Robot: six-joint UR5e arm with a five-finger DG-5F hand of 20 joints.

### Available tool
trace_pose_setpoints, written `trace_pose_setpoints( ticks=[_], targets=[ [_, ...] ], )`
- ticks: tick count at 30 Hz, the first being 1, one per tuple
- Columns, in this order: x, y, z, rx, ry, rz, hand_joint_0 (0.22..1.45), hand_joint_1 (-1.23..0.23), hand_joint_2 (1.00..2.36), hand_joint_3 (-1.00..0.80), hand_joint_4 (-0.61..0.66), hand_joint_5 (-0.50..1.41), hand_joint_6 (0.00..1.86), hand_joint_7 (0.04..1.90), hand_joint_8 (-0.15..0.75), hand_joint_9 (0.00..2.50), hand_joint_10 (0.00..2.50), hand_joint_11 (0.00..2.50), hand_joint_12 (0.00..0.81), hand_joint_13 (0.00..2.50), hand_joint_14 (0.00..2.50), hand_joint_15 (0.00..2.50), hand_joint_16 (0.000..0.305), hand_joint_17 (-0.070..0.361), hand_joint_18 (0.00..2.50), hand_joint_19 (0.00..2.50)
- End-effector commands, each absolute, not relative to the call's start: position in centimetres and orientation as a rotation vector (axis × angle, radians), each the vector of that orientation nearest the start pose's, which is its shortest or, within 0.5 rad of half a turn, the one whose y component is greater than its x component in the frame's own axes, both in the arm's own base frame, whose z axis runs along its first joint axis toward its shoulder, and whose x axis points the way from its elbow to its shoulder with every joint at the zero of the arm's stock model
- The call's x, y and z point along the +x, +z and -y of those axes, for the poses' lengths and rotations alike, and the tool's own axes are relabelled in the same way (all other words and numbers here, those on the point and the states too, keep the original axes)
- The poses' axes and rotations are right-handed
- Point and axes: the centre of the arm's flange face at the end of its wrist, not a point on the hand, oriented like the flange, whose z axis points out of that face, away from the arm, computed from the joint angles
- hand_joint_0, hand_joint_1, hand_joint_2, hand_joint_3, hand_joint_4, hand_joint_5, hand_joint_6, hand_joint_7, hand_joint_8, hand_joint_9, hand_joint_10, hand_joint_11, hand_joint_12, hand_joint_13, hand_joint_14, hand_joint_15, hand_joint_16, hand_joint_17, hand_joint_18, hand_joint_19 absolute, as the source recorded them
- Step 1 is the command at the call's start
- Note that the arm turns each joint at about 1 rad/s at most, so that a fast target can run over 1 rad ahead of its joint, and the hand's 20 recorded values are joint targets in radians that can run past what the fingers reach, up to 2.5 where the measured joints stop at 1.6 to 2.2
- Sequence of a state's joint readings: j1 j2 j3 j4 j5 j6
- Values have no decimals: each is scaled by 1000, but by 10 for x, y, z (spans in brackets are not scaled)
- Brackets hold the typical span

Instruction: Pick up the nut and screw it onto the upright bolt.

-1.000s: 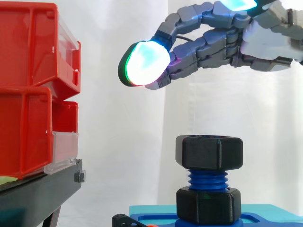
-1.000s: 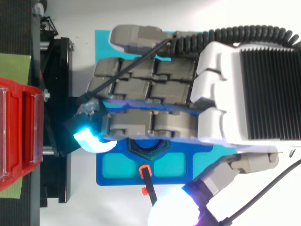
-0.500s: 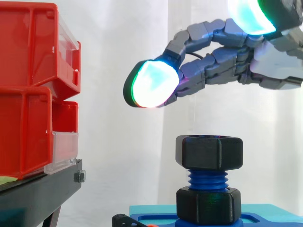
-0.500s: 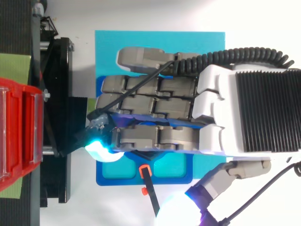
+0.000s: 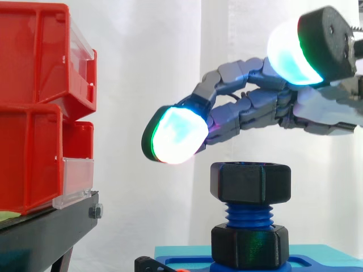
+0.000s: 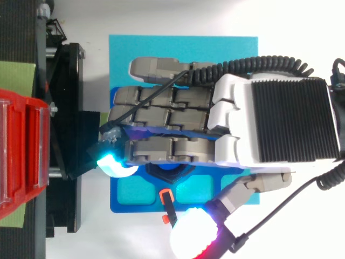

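I see the nut point(image 5: 250, 182) sitting on top of the upright blue bolt point(image 5: 248, 215), with a few threads bare beneath it. So I judge the picking and placing done, and what may be left is turning it further down. My hand point(image 5: 258, 110) hovers just above the nut, not touching, fingers stretched out and apart, holding nothing.

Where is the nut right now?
Side view, lower right: the nut sits on top of the blue bolt, just under the hand, clear of its fingers.
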State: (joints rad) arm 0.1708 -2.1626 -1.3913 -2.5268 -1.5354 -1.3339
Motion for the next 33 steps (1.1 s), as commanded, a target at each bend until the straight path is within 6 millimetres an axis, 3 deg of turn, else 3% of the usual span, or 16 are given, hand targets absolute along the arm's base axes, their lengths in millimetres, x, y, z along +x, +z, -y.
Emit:
trace_pose_setpoints(
  ticks=[1, 15, 33],
  targets=[
    [729, 270, 18, 80, 314, -1384, 489, -87, 1000, -500, 175, -128, 502, 745, 239, 567, 0, 0, 265, 526, 0, 0, 29, 65, 255, 0],
    [728, 271, 24, 86, 311, -1385, 492, -107, 1000, -500, 182, -123, 503, 875, 240, 572, 0, 0, 262, 535, 0, 0, 29, 65, 275, 0],
    [727, 272, 52, 68, 314, -1378, 509, -172, 1000, -500, 201, -65, 500, 1393, 257, 673, 0, 0, 230, 619, 0, 0, 23, 51, 340, 0]
  ],
)
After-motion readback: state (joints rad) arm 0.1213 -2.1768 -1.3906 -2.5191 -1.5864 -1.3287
